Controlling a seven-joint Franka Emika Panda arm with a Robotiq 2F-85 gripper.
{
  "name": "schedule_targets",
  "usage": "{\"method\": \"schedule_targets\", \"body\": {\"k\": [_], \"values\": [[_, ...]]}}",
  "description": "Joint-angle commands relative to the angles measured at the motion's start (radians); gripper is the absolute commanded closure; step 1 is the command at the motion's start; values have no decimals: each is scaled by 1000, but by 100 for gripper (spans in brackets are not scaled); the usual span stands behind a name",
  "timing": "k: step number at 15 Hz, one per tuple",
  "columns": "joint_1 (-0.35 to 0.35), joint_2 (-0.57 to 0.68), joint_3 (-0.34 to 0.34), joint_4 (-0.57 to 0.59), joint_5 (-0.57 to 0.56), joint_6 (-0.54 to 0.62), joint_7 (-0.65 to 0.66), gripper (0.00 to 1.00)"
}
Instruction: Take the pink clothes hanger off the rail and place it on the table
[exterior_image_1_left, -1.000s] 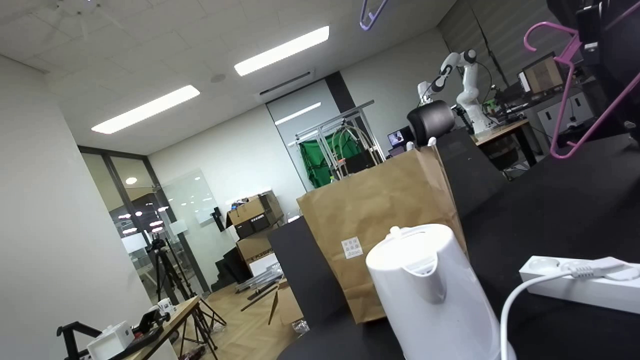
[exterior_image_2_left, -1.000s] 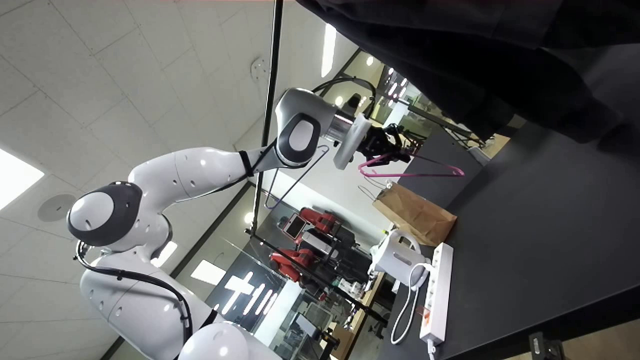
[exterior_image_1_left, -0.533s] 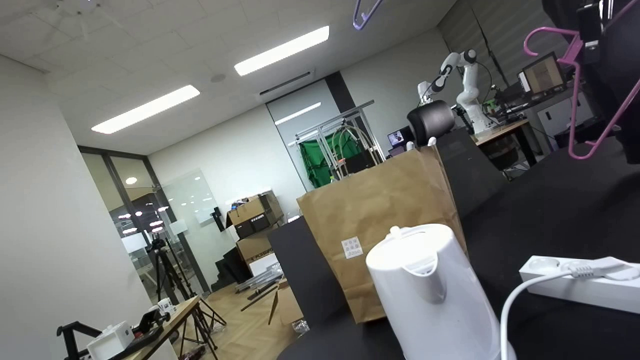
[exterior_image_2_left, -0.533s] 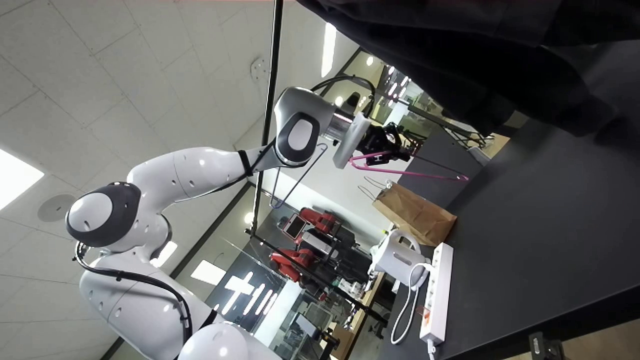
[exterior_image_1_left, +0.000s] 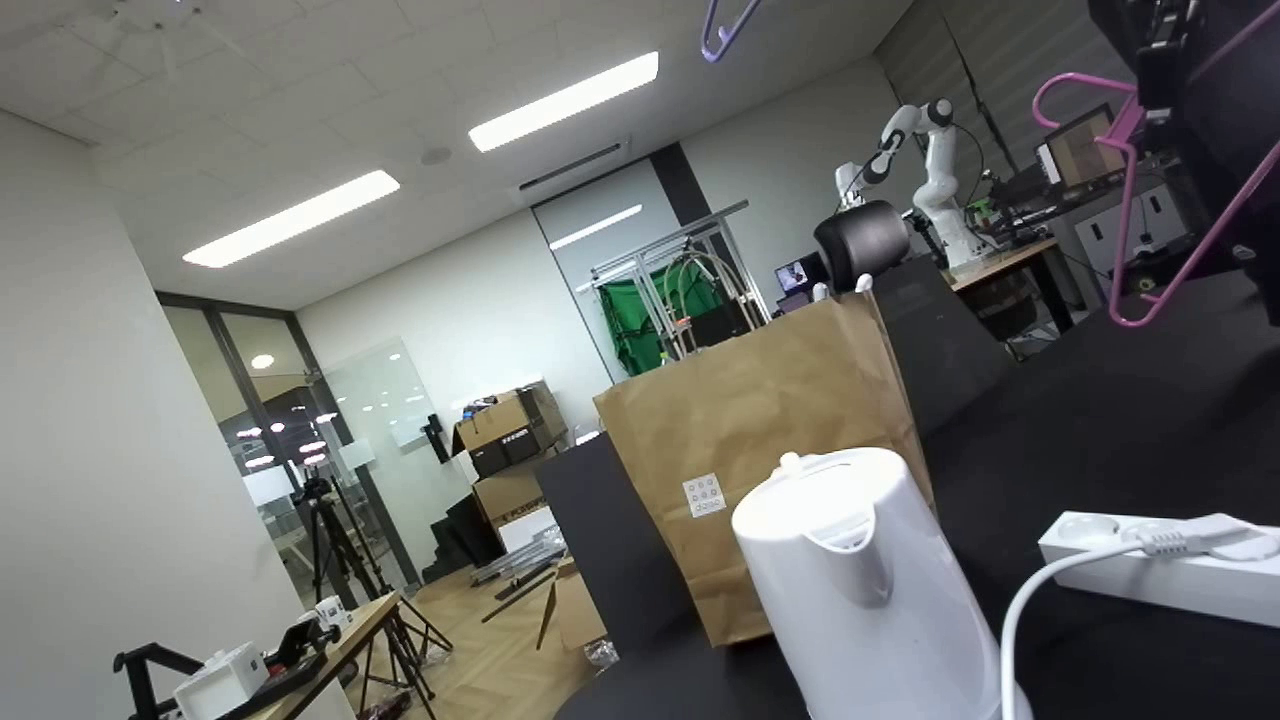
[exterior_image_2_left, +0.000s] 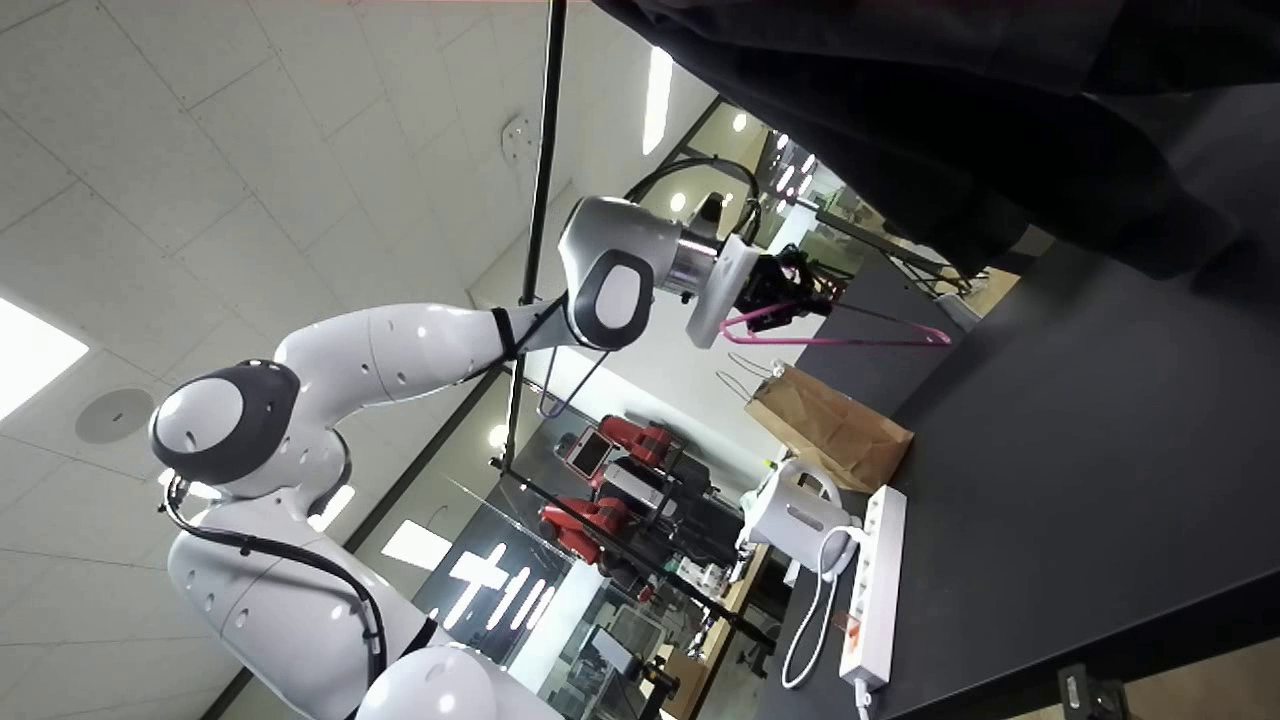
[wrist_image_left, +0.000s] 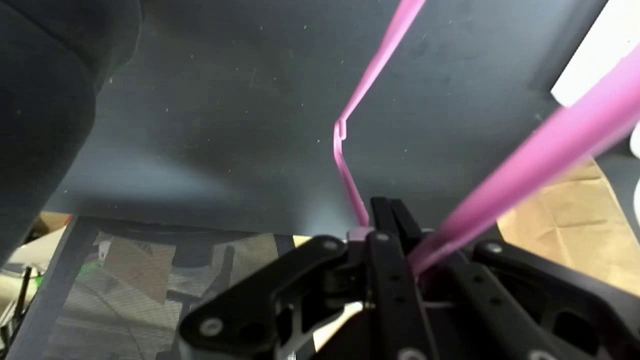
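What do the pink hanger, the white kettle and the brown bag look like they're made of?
Pink hanger: probably plastic, smooth with a slight sheen; it looks moulded in one even pink.
White kettle: likely plastic, smooth and mildly glossy, judging by soft highlights; coated metal isn't ruled out.
Brown bag: most likely paper, matte, with visible creases.

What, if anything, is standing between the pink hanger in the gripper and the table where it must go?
Nothing visible: in the wrist view, the black table shows through the frame of the pink hanger. The paper bag stands at right and dark cloth reaches in at left; clearance from both I cannot judge.
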Motion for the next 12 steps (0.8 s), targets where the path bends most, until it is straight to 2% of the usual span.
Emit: {"method": "schedule_targets", "body": {"k": [1, 3, 6, 7, 8, 12], "values": [[26, 41, 52, -51, 213, 232, -189, 99], [36, 79, 106, -38, 399, 332, -334, 99], [27, 133, 183, 13, 633, 388, -507, 99], [28, 156, 196, 23, 662, 408, -544, 99], [36, 116, 174, -24, 599, 382, -478, 99], [36, 130, 179, -22, 609, 385, -491, 96]]}}
